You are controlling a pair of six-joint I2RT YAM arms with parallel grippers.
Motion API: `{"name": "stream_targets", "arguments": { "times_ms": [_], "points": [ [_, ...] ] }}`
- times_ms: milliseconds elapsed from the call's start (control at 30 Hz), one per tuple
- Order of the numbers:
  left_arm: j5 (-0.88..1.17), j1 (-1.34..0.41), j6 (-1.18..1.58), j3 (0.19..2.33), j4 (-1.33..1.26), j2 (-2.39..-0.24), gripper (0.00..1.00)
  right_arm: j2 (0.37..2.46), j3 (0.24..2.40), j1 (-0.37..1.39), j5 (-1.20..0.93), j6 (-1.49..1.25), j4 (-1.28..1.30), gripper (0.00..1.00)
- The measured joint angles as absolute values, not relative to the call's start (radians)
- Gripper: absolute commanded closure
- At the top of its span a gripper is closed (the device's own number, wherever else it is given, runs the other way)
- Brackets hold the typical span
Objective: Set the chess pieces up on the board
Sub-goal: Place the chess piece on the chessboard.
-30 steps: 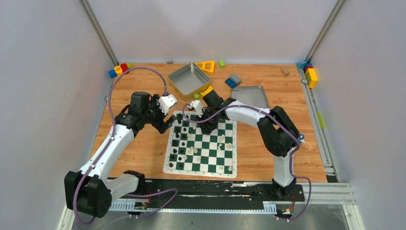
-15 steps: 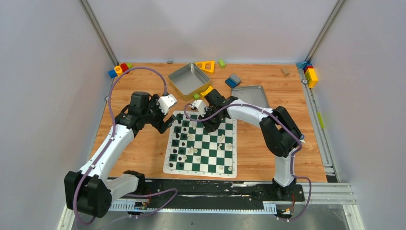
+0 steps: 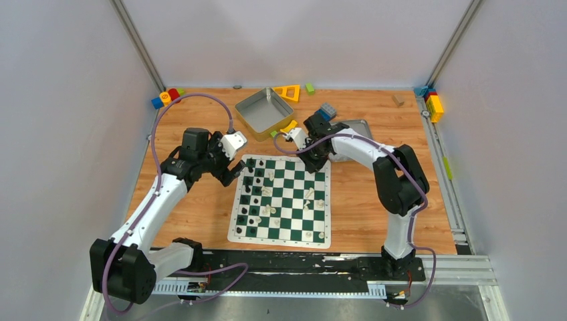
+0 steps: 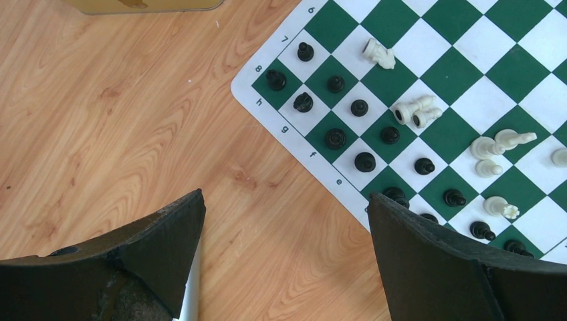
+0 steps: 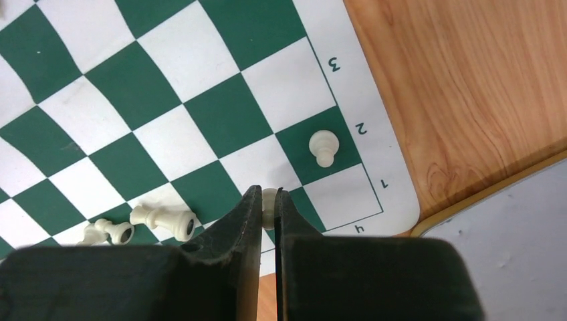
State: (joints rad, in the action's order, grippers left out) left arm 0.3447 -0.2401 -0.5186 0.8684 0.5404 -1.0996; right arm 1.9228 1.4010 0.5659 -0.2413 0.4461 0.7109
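Observation:
The board (image 3: 287,200) lies mid-table. Black chess pieces (image 3: 247,200) stand along its left columns, and white ones (image 3: 311,195) are scattered over it, some on their sides. My left gripper (image 3: 232,175) hangs open over bare wood just left of the board (image 4: 468,40), with nothing between its fingers (image 4: 174,227); black pieces (image 4: 334,137) stand beyond it. My right gripper (image 3: 314,162) is over the board's far right corner, shut on a small white piece (image 5: 269,199). A white pawn (image 5: 323,147) stands a square away, and a white piece (image 5: 164,219) lies on its side.
A deep grey tray (image 3: 264,110) with a yellow rim sits behind the board, and a flat grey tray (image 3: 354,132) lies under the right arm. Toy blocks (image 3: 167,97) cluster in the far left corner, more (image 3: 433,103) in the far right, and a blue one (image 3: 325,112) lies between the trays.
My right gripper has shut on a white piece and carried it from the board's far middle towards the far right corner. The left arm has not moved.

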Motion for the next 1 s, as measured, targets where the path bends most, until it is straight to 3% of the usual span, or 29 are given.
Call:
{"name": "stream_targets", "arguments": {
  "times_ms": [767,867,1000],
  "points": [
    [0.342,-0.240,-0.519,0.868,0.540,-1.102,0.02,1.984,1.454,0.575,-0.246,0.454,0.744,0.98],
    [0.338,-0.240,-0.519,0.868,0.540,-1.102,0.01,2.000,1.456,0.579,-0.249,0.454,0.744,0.93],
    [0.337,-0.240,-0.519,0.866,0.540,-1.102,0.01,2.009,1.461,0.580,-0.252,0.451,0.744,0.75]
  ]
}}
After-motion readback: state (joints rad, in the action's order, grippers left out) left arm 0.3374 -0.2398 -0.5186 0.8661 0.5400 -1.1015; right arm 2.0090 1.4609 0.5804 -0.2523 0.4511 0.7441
